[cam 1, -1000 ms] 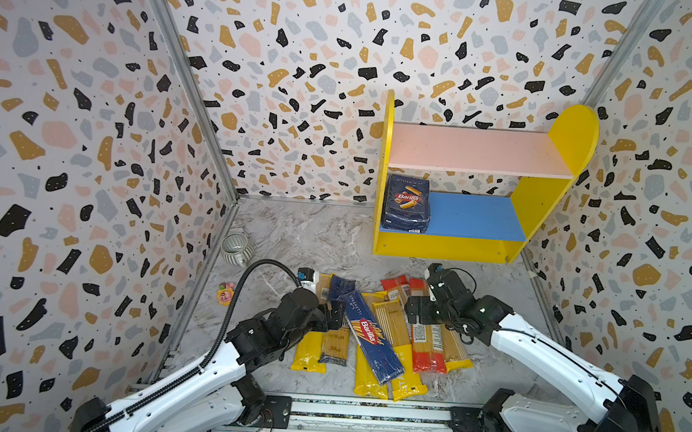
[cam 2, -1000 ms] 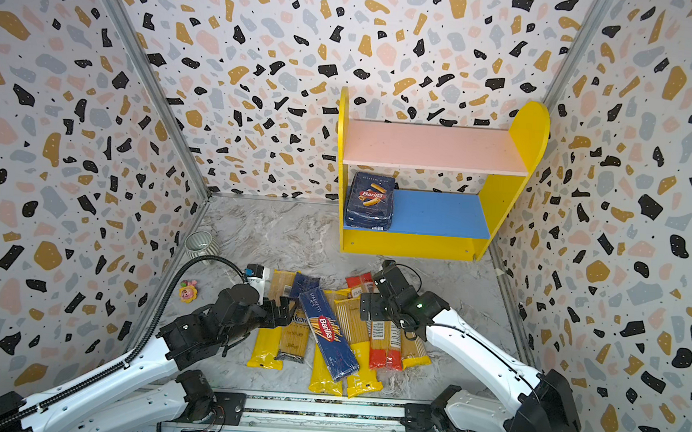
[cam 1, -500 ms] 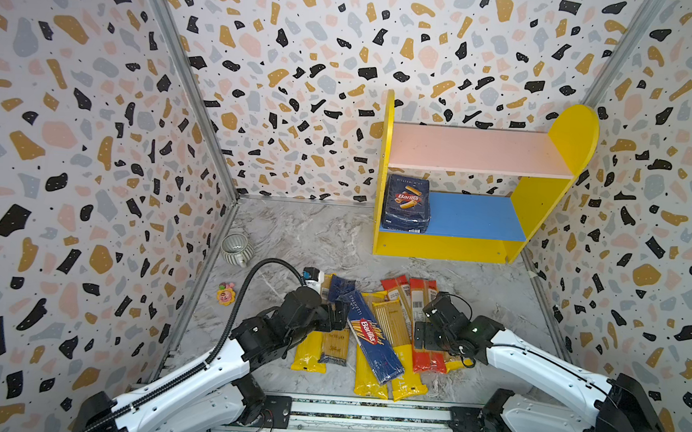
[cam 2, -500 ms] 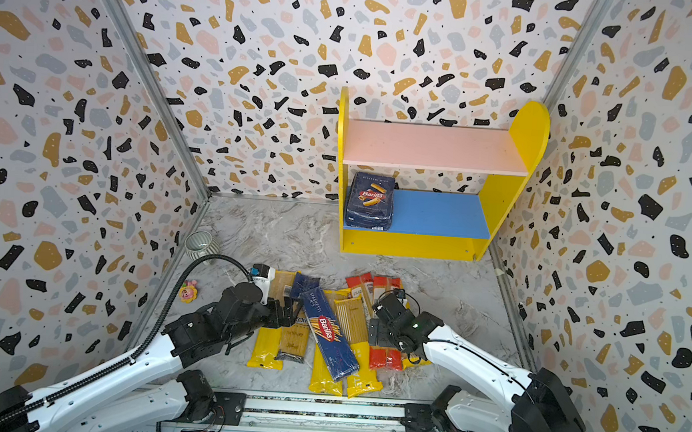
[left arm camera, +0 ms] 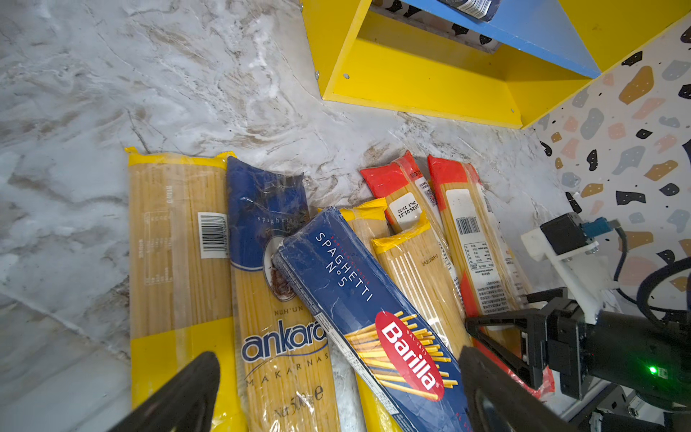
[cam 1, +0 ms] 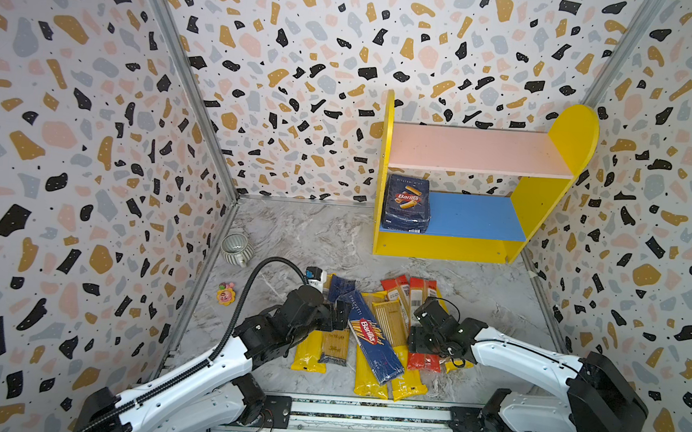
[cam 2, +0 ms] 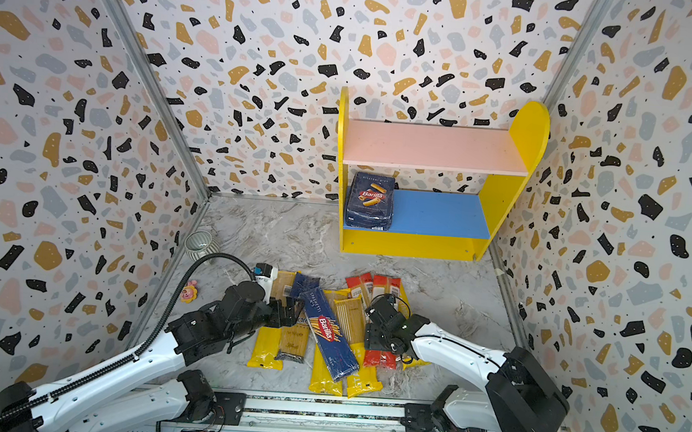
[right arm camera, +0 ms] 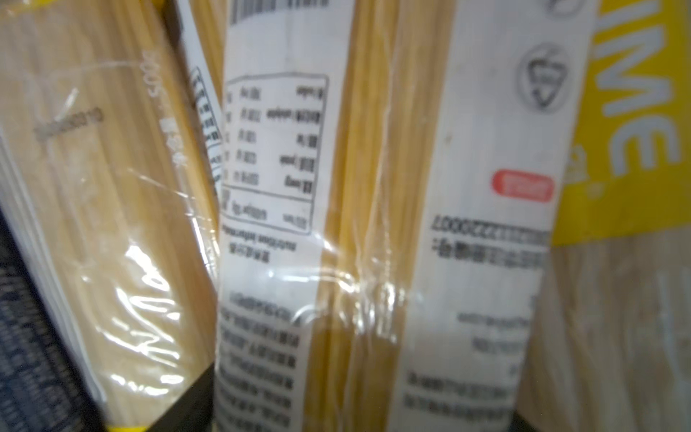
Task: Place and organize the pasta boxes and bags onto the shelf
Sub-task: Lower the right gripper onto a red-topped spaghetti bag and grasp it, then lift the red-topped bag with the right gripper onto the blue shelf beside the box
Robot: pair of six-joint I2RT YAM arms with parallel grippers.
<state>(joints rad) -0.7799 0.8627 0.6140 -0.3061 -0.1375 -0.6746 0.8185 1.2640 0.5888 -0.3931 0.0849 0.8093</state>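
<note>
The right pincer (cam 1: 418, 342) has just dropped: a second ago it hung over the far ends of the red packs (cam 1: 421, 362), and now it sits low on their middle, nearer to us. Its jaws have come in from wide to about three-quarters open. The right wrist view shows dark fingertips (right arm camera: 179, 407) to either side of label-covered spaghetti, but we cannot tell whether they grip yet, or whether they span one red pack or both. We judge this the start of a pick, so the next thing for the shelf (cam 1: 458, 250) is likely a red pack

The left pincer (left arm camera: 336, 355) has barely moved and stays wide, hovering over the ankara bag (left arm camera: 276, 262) and the spaghetti box (left arm camera: 374, 318), holding nothing

On the shelf only the rigatoni box (cam 1: 407, 204) stands, at the left end of the blue board (cam 1: 473, 215); the pink board (cam 1: 478, 151) is bare. The spaghetti box and all the bags (cam 1: 370, 387) lie heaped on the desk (cam 1: 314, 231) in front of it, so most of the task is left
</note>
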